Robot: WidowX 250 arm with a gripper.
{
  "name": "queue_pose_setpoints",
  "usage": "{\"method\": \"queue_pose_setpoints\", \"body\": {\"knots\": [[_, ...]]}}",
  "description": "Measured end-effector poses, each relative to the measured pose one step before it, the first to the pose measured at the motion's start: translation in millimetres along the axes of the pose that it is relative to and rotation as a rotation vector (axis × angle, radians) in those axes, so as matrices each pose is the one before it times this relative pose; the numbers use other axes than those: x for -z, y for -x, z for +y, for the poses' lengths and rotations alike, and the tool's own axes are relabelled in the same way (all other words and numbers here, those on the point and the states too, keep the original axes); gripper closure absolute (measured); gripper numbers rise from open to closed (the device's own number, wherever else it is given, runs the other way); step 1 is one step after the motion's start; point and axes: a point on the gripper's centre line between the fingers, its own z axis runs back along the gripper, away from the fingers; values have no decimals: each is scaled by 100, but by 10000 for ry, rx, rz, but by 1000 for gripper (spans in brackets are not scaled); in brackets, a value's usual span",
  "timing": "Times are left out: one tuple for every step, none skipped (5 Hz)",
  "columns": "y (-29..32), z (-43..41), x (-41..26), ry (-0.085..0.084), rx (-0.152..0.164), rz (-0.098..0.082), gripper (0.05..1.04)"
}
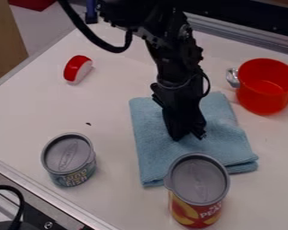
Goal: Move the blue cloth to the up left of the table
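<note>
Red-and-yellow can (197,191) just in front of the folded blue cloth (155,152) on a white table (32,112); squat grey-lidded can (69,159) left of the cloth; black gripper (188,136) at its middle, open or closed I cannot tell; round red pot (265,87) behind right; red-and-white block (78,69) behind left.

Site: reads as a robotics lab or workshop. Signs: black robot arm (173,58) over a white bench (113,148), thick cable (80,26) looping beside it. Metal rail (44,188) along the near-left edge; black bolted hardware (41,218) below. Kitchen goods, red pot (254,96) and lidded can (68,155) among them, but bench framing looks technical, not domestic.
</note>
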Motion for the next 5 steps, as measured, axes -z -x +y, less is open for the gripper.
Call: {"method": "queue_pose_setpoints", "body": {"knots": [[84,563,241,-101,30,95,1031],[-449,1173,118,-111,81,-3,1031],[7,1536,161,-83,194,-16,1031],[323,1083,73,-261,75,-138,1031],[598,1124,19,-262,41,-234,1031]]}}
